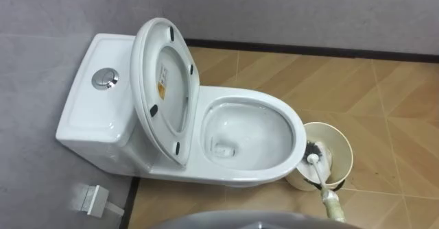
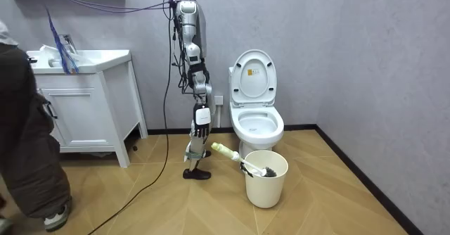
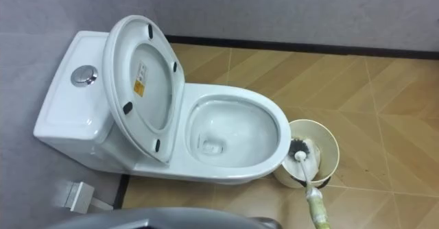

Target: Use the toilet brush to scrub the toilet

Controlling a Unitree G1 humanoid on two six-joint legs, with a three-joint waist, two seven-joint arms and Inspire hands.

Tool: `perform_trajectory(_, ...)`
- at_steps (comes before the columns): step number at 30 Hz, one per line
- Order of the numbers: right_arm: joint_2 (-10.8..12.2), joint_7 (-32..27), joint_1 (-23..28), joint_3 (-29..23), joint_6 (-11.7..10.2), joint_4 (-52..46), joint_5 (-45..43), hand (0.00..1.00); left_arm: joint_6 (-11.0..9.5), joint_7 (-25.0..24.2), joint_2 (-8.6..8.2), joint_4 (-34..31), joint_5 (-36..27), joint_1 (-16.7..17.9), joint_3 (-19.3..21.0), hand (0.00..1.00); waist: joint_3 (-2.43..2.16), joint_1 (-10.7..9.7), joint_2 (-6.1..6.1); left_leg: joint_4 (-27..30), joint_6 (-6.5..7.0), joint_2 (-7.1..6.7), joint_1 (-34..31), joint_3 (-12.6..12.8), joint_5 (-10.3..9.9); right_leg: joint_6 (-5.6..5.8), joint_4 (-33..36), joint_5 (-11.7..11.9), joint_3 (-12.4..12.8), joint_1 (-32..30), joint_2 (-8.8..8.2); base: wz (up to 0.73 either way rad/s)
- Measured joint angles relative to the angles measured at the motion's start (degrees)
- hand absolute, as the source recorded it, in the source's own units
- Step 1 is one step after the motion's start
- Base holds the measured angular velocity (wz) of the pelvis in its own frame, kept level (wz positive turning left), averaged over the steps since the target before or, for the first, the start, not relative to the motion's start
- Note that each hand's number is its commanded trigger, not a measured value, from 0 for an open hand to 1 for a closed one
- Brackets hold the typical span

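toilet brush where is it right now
The brush sits head-down in the bucket on the floor, at the eye views' right, beside the front of the toilet.

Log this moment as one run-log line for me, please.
brush: in bucket beside toilet, not yet grasped | seat: up | right hand: hanging at side

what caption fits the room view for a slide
Humanoid stands beside the white ceramic toilet, seat raised, with the pale-handled toilet brush resting in the cream round bucket before it.
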Motion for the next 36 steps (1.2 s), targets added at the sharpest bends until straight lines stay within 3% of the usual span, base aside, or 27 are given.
perform_trajectory(12,0.01,-1.23,-0.11,-0.54,1.29,0.98,2.34,0.00,0.80,0.03,-0.01,-1.70,0.02,0.49,0.20,0.00,-0.24,0.02,-0.45,-0.29,0.02,-0.02,0.28,0.11,-0.01,0.00,0.04,0.00,0.30,0.07,0.04,0.00)
perform_trajectory(16,0.01,-3.20,0.13,-1.53,2.29,2.05,6.33,0.00,0.94,0.29,-0.07,-2.18,-0.03,1.08,2.73,0.00,-0.17,-0.02,-0.76,-1.14,0.02,-0.02,0.92,0.16,0.00,0.04,0.04,-0.06,0.56,0.19,0.11,-0.03)
perform_trajectory(19,0.10,-4.77,1.27,-3.97,2.49,2.31,11.50,0.00,1.26,0.90,-0.09,-3.83,-0.06,2.22,5.48,0.00,-0.11,-0.01,-1.26,-1.17,0.02,-0.04,0.94,0.17,0.00,0.04,0.02,-0.06,0.50,0.26,0.08,0.00)
perform_trajectory(22,0.00,-7.49,2.37,-6.49,2.47,2.45,20.41,0.00,1.29,2.35,-0.20,-4.13,-0.07,2.28,5.60,0.00,-0.02,-0.34,-1.49,-1.18,0.03,-0.05,0.95,0.19,-0.01,0.05,-0.03,-0.06,0.56,0.07,0.07,0.00)
perform_trajectory(25,0.03,-10.62,3.07,-11.14,2.39,2.41,30.45,0.00,1.16,3.98,-0.50,-4.07,-0.02,2.29,6.25,0.00,0.02,-0.97,-1.26,-1.19,0.03,-0.05,1.03,0.33,-0.02,0.05,0.07,-0.05,1.01,0.17,0.12,-0.03)
perform_trajectory(26,0.02,-12.06,3.15,-14.85,2.26,2.31,34.83,0.00,0.99,4.96,-0.76,-4.16,0.00,3.04,7.14,0.00,0.05,-1.82,-1.01,-1.28,0.03,-0.03,1.06,0.30,-0.02,0.05,0.11,-0.05,0.93,0.20,0.12,0.00)
perform_trajectory(29,0.00,-15.40,3.92,-23.25,0.80,-0.01,45.06,0.00,0.12,6.43,-0.97,-4.34,-0.05,3.76,11.54,0.00,0.10,-3.75,-0.48,-1.32,0.03,0.01,0.91,0.35,-0.02,0.05,0.07,-0.05,0.99,0.06,0.17,0.00)
perform_trajectory(31,-0.03,-17.66,4.80,-26.22,-0.30,-1.98,49.04,0.00,-0.15,7.90,-1.05,-4.73,-0.05,3.83,13.61,0.00,0.08,-4.25,-0.29,-1.34,0.03,0.00,0.89,0.53,-0.02,0.04,0.05,-0.06,1.26,-0.06,0.18,-0.05)
perform_trajectory(34,-0.09,-22.90,4.14,-30.47,-2.12,-5.96,50.86,0.00,-1.22,10.15,-1.06,-5.01,-0.22,3.97,14.61,0.00,0.04,-4.82,-0.15,-1.36,0.04,0.08,0.53,1.58,-0.03,0.05,0.26,-0.07,2.18,-1.12,0.24,-0.16)
perform_trajectory(36,-0.14,-27.12,3.28,-31.54,-4.67,-9.32,51.02,0.00,-2.37,11.60,-1.04,-5.01,-0.78,4.07,14.61,0.00,-0.02,-4.92,-0.19,-1.33,0.09,0.07,-0.01,1.89,-0.02,0.10,0.44,-0.02,2.60,-1.91,0.24,-0.08)
